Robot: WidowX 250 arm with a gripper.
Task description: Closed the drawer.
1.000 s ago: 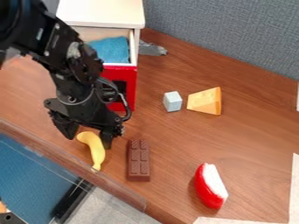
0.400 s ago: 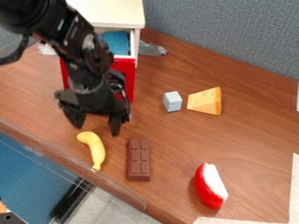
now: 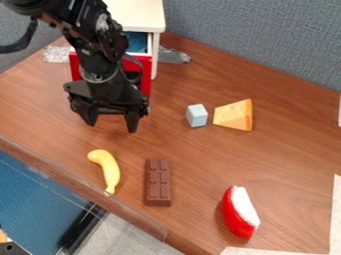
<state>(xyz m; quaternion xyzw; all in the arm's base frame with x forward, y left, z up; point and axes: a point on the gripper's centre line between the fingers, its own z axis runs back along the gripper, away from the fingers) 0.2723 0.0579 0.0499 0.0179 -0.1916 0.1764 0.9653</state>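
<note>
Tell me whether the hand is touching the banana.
Apart. The camera view plainly shows a stretch of bare tabletop between the hand and the banana.

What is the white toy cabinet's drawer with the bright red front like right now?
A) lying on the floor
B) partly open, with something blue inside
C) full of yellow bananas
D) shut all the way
B: blue material shows in the gap between the drawer's red front and the white cabinet top.
</note>
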